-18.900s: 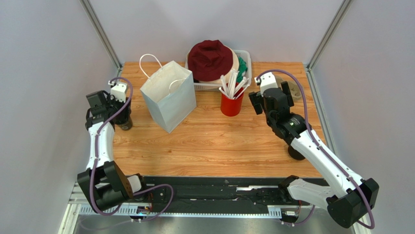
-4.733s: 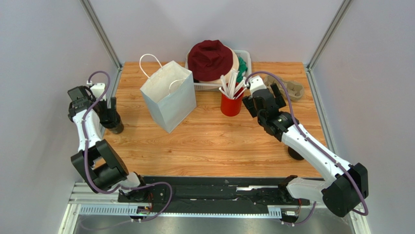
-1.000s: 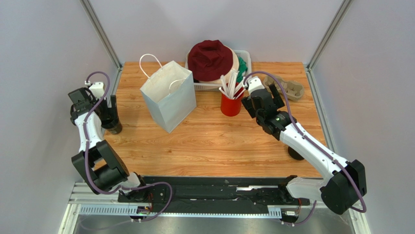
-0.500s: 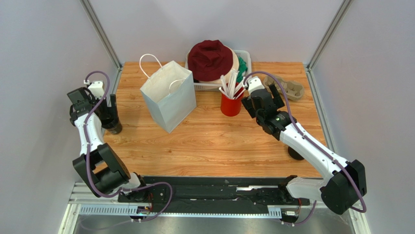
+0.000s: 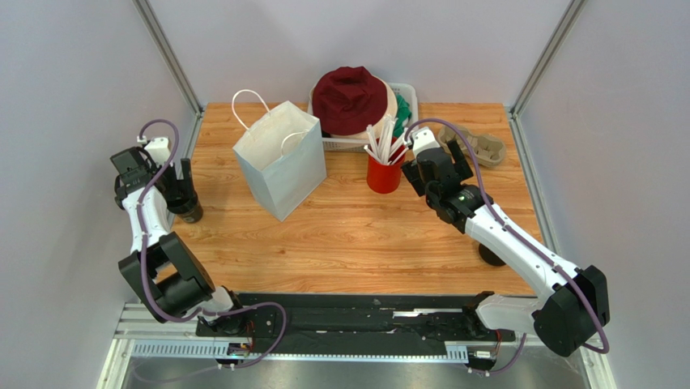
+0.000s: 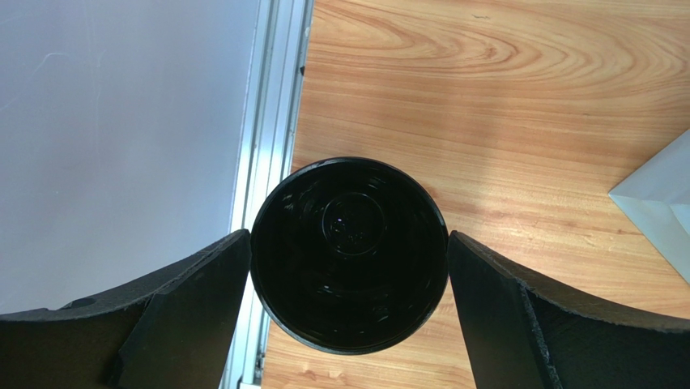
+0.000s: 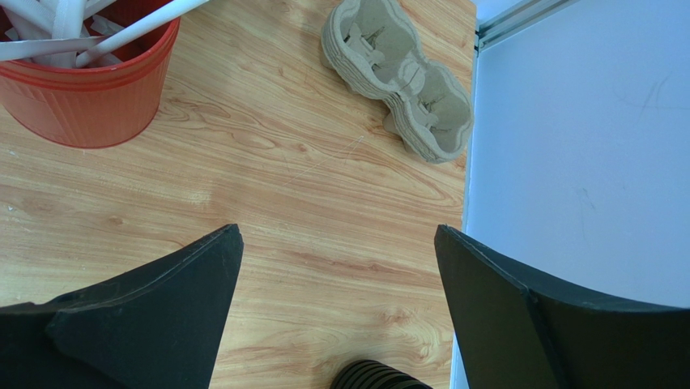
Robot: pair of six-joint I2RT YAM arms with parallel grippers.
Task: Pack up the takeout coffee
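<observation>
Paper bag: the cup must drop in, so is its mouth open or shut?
Open: the white paper bag stands upright, mouth gaping, handles apart.

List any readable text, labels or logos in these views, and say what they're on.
No readable text in any view.
bag: plain white, no print showing.
red cup: no label.
dark cup: faint marks at its centre, unreadable.
carrier: bare pulp, no print.
</observation>
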